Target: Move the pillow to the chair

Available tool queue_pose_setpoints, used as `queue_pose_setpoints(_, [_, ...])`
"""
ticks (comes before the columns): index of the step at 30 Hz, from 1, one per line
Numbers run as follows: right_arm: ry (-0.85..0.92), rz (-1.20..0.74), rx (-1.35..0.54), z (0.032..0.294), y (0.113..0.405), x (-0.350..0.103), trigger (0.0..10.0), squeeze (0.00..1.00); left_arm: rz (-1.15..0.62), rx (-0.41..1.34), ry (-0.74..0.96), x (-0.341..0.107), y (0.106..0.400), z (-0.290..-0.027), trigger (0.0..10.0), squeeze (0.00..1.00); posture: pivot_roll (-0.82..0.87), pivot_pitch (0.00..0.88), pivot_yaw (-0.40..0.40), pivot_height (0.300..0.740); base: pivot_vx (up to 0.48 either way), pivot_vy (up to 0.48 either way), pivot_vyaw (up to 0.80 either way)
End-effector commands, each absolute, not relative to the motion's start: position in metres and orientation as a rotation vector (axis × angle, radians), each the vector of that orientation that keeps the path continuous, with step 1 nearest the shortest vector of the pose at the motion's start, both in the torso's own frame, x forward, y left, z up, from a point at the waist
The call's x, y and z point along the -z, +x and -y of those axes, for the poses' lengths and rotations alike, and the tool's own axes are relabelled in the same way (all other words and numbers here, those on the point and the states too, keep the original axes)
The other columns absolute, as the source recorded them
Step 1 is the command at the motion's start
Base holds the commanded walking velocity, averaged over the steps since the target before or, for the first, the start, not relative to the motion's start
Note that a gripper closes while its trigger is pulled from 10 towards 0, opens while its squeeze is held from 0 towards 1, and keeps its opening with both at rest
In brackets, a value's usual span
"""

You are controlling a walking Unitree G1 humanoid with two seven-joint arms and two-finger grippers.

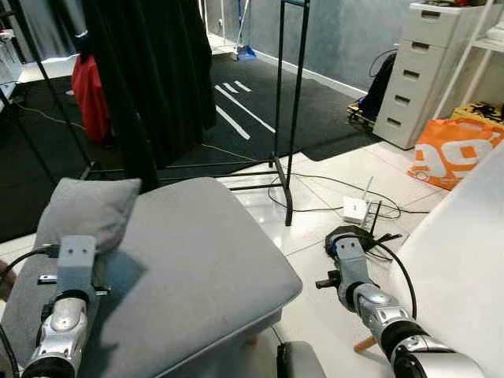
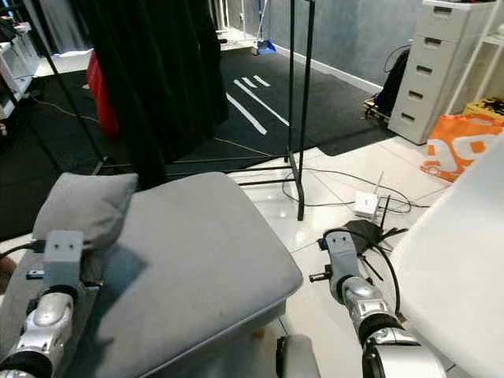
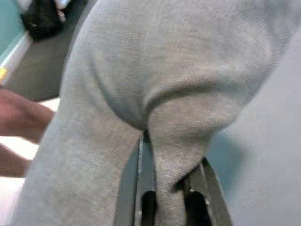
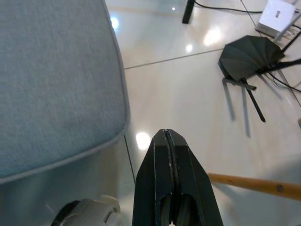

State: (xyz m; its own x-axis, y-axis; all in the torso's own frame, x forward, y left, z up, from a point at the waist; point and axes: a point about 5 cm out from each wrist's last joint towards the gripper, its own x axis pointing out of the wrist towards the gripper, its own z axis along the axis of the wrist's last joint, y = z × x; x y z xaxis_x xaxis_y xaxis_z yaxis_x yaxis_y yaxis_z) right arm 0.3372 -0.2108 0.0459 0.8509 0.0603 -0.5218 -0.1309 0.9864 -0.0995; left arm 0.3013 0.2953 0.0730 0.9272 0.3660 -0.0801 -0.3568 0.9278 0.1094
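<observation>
Pillow (image 1: 88,211): soft grey weave, pinched by left tool (image 3: 162,197).

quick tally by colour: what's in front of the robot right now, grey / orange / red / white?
Grey: 2, the pillow pinched by the left gripper, and the seat cushion.
Orange: 1, the bag.
Red: 1, the hanging bag.
White: 3, the drawer unit, the router and the chair.
Total: 7.

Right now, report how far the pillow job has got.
Not done yet: the small grey fabric pillow is still on the wide grey cushioned seat, not the chair. In hand: the left tool is shut on a fold of it. Left: carry it to the chair and let go. The right tool hangs shut over the floor.
</observation>
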Motion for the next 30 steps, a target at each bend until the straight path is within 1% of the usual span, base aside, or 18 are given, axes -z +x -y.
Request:
queue_pose_setpoints(1, [-0.106,-0.522,-0.106,0.206,0.341,-0.049,10.0,0.00,-0.013,-0.354,0.041,-0.089,0.308,-0.294,0.0,0.00,-0.17,0.032,-0.008,0.470,0.000,0.000,0.00])
queue_pose_setpoints(2, [-0.073,-0.498,-0.119,0.204,0.343,-0.053,10.0,0.00,0.135,-0.274,-0.152,-0.115,0.314,-0.290,0.0,0.00,-0.17,0.036,-0.009,0.475,0.000,0.000,0.00])
queue_pose_setpoints(3, [-0.073,-0.498,-0.119,0.204,0.343,-0.053,10.0,0.00,0.135,-0.274,-0.152,-0.115,0.314,-0.290,0.0,0.00,-0.17,0.036,-0.009,0.475,0.000,0.000,0.00])
queue_pose_setpoints(4, [-0.049,-0.488,-0.131,0.203,0.345,-0.055,10.0,0.00,0.245,-0.156,-0.254,-0.135,0.316,-0.279,0.0,0.00,-0.16,0.038,-0.011,0.480,0.000,0.000,0.00])
queue_pose_setpoints(5, [-0.032,-0.483,-0.142,0.201,0.345,-0.056,10.0,0.00,0.315,-0.061,-0.314,-0.149,0.316,-0.268,0.0,0.00,-0.16,0.038,-0.011,0.485,0.000,0.000,0.00])
queue_pose_setpoints(6, [-0.032,-0.483,-0.142,0.201,0.345,-0.056,10.0,0.00,0.315,-0.061,-0.314,-0.149,0.316,-0.268,0.0,0.00,-0.16,0.038,-0.011,0.485,0.000,0.000,0.00])
queue_pose_setpoints(7, [-0.025,-0.482,-0.148,0.200,0.346,-0.056,10.0,0.00,0.358,0.012,-0.346,-0.157,0.316,-0.257,0.0,0.00,-0.16,0.039,-0.012,0.490,0.000,0.000,0.00])
queue_pose_setpoints(8, [-0.025,-0.482,-0.148,0.200,0.346,-0.056,10.0,0.00,0.358,0.012,-0.346,-0.157,0.316,-0.257,0.0,0.00,-0.16,0.039,-0.012,0.490,0.000,0.000,0.00])
queue_pose_setpoints(11, [-0.023,-0.483,-0.155,0.198,0.346,-0.057,10.0,0.00,0.498,0.207,-0.471,-0.188,0.311,-0.233,0.0,0.00,-0.16,0.039,-0.016,0.505,0.000,0.000,0.00])
queue_pose_setpoints(14, [-0.023,-0.482,-0.156,0.198,0.347,-0.057,10.0,0.00,0.522,0.250,-0.491,-0.194,0.309,-0.229,0.0,0.00,-0.16,0.039,-0.016,0.510,0.000,0.000,0.00])
queue_pose_setpoints(17, [-0.022,-0.480,-0.155,0.199,0.347,-0.058,10.0,0.00,0.499,0.308,-0.447,-0.197,0.308,-0.222,0.0,0.00,-0.16,0.038,-0.016,0.525,0.000,0.000,0.00])
queue_pose_setpoints(20, [-0.021,-0.480,-0.156,0.199,0.347,-0.058,10.0,0.00,0.468,0.304,-0.438,-0.192,0.308,-0.222,0.0,0.00,-0.16,0.037,-0.015,0.530,0.000,0.000,0.00])
queue_pose_setpoints(23, [-0.017,-0.482,-0.160,0.197,0.347,-0.058,10.0,0.00,0.385,0.255,-0.443,-0.175,0.309,-0.227,0.0,0.00,-0.16,0.038,-0.016,0.545,0.000,0.000,0.00])
queue_pose_setpoints(28, [-0.018,-0.485,-0.165,0.197,0.346,-0.057,10.0,0.00,0.354,0.242,-0.454,-0.168,0.306,-0.230,0.0,0.00,-0.16,0.037,-0.018,0.555,0.000,0.000,0.00])
queue_pose_setpoints(29, [-0.019,-0.486,-0.167,0.197,0.346,-0.056,10.0,0.00,0.342,0.238,-0.460,-0.165,0.305,-0.230,2.1,0.00,-0.16,0.038,-0.019,0.560,0.000,0.000,0.00])
queue_pose_setpoints(30, [-0.019,-0.486,-0.167,0.197,0.346,-0.056,10.0,0.00,0.342,0.238,-0.460,-0.165,0.305,-0.230,2.1,0.00,-0.16,0.038,-0.019,0.560,0.000,0.000,0.00])
